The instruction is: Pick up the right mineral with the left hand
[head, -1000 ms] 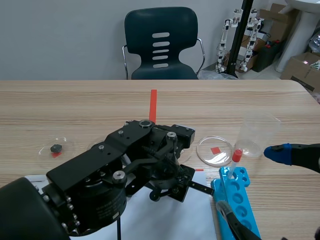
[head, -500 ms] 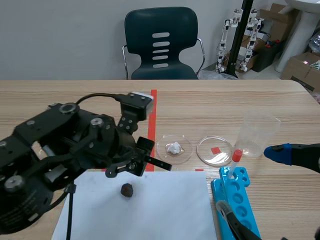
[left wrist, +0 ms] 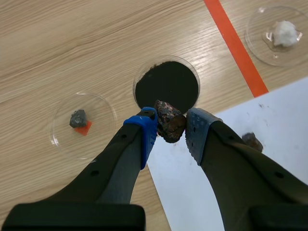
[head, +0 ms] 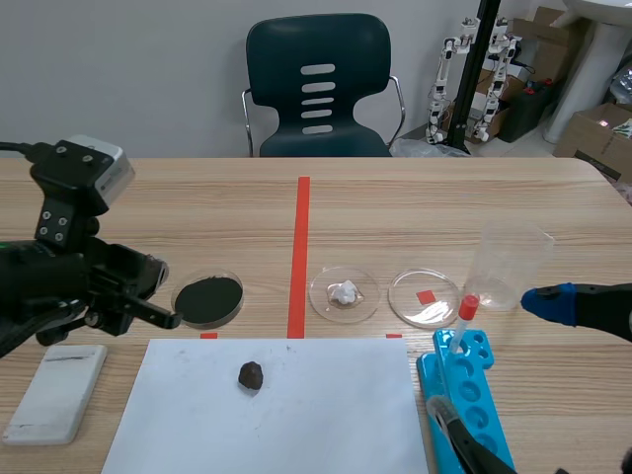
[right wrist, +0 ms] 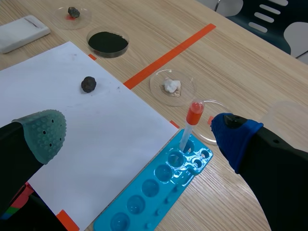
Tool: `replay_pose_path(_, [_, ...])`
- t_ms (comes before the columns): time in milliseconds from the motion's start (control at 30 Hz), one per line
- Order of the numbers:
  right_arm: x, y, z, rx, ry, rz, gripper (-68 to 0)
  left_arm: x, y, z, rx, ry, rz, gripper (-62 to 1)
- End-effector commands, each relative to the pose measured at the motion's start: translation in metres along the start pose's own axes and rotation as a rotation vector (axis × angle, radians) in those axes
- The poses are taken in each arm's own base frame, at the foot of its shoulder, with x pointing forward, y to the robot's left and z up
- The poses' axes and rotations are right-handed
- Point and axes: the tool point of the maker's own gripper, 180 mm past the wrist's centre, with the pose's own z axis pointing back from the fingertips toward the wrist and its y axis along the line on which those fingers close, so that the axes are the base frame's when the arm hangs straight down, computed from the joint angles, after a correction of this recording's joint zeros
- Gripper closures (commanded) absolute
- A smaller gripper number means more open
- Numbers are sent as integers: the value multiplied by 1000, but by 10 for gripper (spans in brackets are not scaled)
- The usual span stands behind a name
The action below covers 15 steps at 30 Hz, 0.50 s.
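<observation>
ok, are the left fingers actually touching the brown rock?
Touching. The left wrist view shows the brown rock clamped between the left gripper's two fingers, with a pad pressed against each side.

a robotics lab — petri dishes, a beaker and a blue tube rack on a wooden table, small humanoid robots and cardboard boxes behind.

Wooden table, taped in orange-red.
Bore a white paper sheet, a blue well tray beside it, a white block, a clear beaker, a dish of black powder, a dish with a white lump.
</observation>
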Motion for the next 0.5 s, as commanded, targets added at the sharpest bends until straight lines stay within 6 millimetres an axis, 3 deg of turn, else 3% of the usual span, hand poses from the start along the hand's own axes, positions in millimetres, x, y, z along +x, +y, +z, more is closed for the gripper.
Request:
replay_pose_path(0, [6, -4, -1, -10, -22, 4, -638, 6, 0, 9, -6, -44, -5, -26])
replay_pose_path(233, [6, -4, -1, -10, -22, 4, -638, 6, 1, 46, -25, -110, -61, -26])
replay_pose_path(467, [6, -4, -1, -10, -22, 4, -638, 1, 11, 66, -3, -116, -66, -26])
